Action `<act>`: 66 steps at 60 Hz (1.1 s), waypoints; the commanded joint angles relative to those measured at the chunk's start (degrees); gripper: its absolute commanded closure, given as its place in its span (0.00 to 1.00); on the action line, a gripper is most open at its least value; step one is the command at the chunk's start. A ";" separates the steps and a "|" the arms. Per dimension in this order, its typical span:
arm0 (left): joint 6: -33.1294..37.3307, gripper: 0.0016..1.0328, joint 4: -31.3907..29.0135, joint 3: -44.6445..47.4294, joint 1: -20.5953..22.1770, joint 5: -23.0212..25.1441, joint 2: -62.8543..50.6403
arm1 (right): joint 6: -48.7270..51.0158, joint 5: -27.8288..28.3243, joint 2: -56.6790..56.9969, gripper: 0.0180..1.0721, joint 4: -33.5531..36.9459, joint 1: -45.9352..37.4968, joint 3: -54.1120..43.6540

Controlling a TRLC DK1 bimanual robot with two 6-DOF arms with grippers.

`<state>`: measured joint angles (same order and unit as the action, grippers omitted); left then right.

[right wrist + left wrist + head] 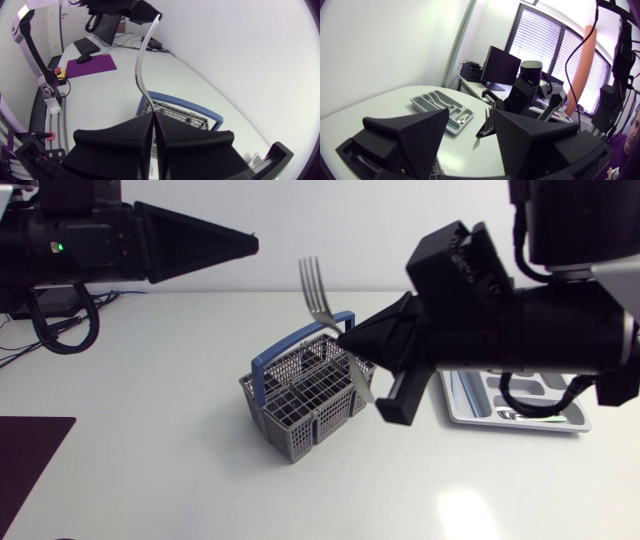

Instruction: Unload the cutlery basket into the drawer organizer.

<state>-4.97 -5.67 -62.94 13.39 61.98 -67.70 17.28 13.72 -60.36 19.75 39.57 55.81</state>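
**A:** Start close in. What is the right end effector [154, 117] doing?

**B:** Its two wedge fingers are pressed together on the fork [142, 65], partway along the handle. The tines point up and the rest of the handle hangs below. I think it grips at the handle because a thin, flat strip is easier to pinch than the tines.

**A:** And under it?

**B:** The cutlery basket [330, 430], grey mesh with a blue handle [262, 370], sits mid-surface. The fork's lower end hangs over the basket's right side. I can't tell whether it is clear of the mesh.

**A:** Why hold it upright?

**B:** Probably because it stood that way in its slot, so a straight lift avoids snagging the dividers.

**A:** Further out?

**B:** The drawer organizer [560, 423] lies flat beyond the basket on the right arm's side, partly hidden by that arm. A few pieces lie in it.

**A:** And the left end effector [250, 243]?

**B:** It's raised well away from the basket, with its fingers spread and nothing between them. It is moving near the fork's tines.
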 commanded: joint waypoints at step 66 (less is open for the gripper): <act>17.01 0.05 -11.03 5.72 9.20 -37.10 3.10 | -3.39 -28.04 -40.10 0.94 1.52 -44.05 25.22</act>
<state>10.79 -16.67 -58.72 22.98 25.04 -64.88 16.03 -12.93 -97.80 20.10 -3.25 78.52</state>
